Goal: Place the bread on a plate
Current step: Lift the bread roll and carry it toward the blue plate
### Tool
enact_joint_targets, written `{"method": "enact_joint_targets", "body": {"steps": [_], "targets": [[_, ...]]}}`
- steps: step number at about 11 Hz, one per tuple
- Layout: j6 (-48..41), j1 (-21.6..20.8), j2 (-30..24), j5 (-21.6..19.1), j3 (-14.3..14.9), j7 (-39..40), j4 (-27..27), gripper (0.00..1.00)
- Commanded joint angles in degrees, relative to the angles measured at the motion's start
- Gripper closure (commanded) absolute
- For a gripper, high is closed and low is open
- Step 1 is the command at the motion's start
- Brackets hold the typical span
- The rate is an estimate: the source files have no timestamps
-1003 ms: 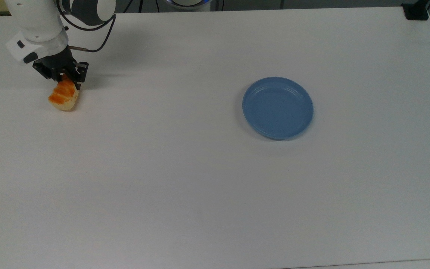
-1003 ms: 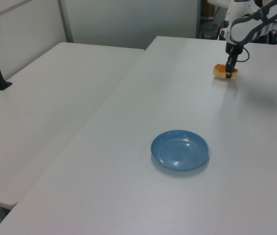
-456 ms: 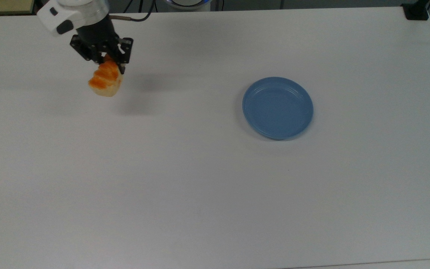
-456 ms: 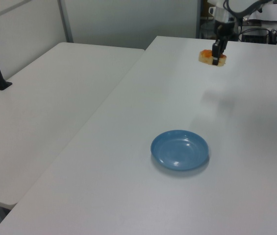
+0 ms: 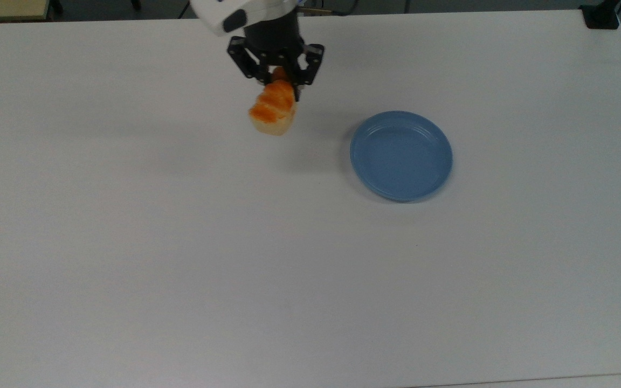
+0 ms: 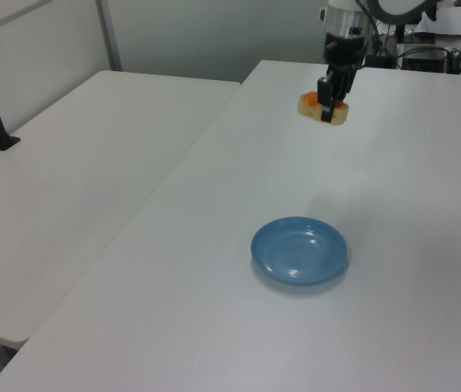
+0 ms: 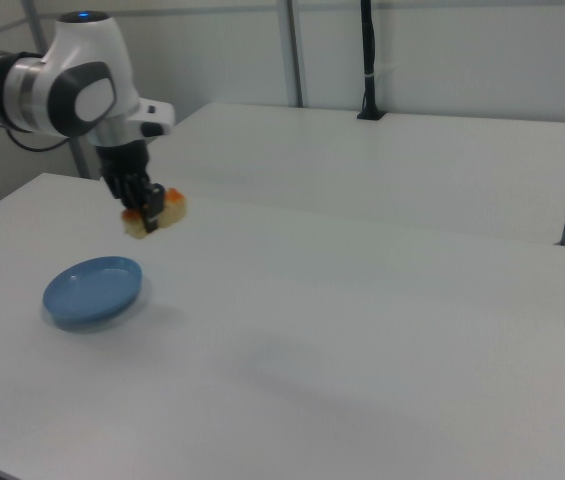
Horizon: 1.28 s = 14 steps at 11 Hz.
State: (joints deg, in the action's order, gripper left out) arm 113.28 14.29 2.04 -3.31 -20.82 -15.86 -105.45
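Note:
The bread, a small loaf with a glossy orange top and pale sides, hangs in the air above the white table. My gripper is shut across its middle. In the left view the bread is held by the gripper well beyond the plate. The round blue plate lies bare on the table, to the top view's right of the bread. In the right view the bread and gripper hover above and behind the plate.
The white table stretches wide around the plate. A second white table adjoins it on the left view's left. A black post base sits at the top view's far right corner.
The gripper has lifted the bread off the table and carried it toward the top view's right, from the far left corner to just left of the plate.

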Motion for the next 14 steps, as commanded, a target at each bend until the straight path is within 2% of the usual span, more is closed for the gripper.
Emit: {"method": "enact_joint_targets", "body": {"steps": [1,4,6,10,12,14], "targets": [[-1.4,0.1,0.4,0.8,-7.5,-9.3,0.8,0.58],[-0.6,-0.6,2.3,3.2,-12.5,-15.8,1.1,0.58],[-0.4,-3.5,3.9,4.8,-12.6,-19.1,1.6,0.58],[4.3,-7.7,12.4,13.0,-12.7,-28.0,1.6,0.57],[7.6,-9.3,15.5,14.6,-12.7,-30.4,1.6,0.57],[9.2,-10.5,17.6,18.5,-12.7,-34.6,1.6,0.57]]}}
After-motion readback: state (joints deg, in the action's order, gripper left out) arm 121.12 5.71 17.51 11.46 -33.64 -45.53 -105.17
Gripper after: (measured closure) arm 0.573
